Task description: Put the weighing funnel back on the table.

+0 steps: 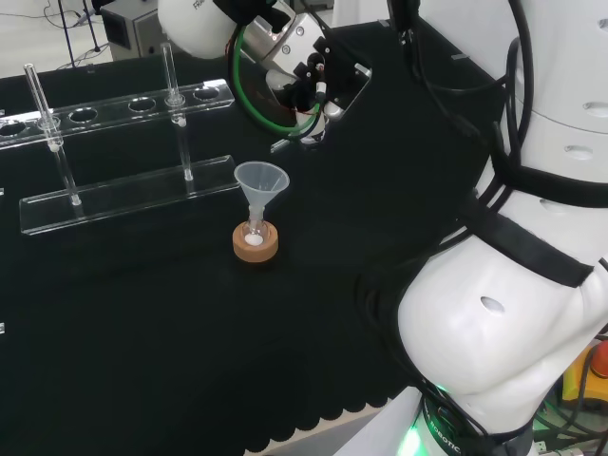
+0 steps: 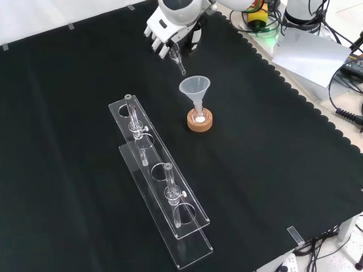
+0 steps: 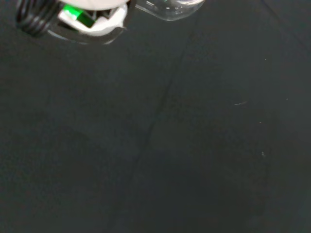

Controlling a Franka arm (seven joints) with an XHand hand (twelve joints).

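From where I stand the hand [image 2: 165,35] hangs over the far end of the black cloth [image 2: 272,158], up at the top of the front view; its fingers are curled round the weighing funnel [image 2: 179,61], whose clear stem pokes down and out from between them toward the bench. The stem's tip comes near the big funnel [image 2: 195,89], which stands mouth up in its small flask on the cork ring [image 2: 199,122], but the two look apart. The clear rack [image 2: 164,198] with its two tubes lies well away, nearer the front camera.

I judge this to be the set-down step, not yet done; the piece is in the hand, and its tip hangs well clear of the cloth. The next move, I would say, calls for lowering onto the bare cloth beside the cork ring without the stem catching the big funnel's rim; then the fingers must open and lift clear so that the small piece does not roll.
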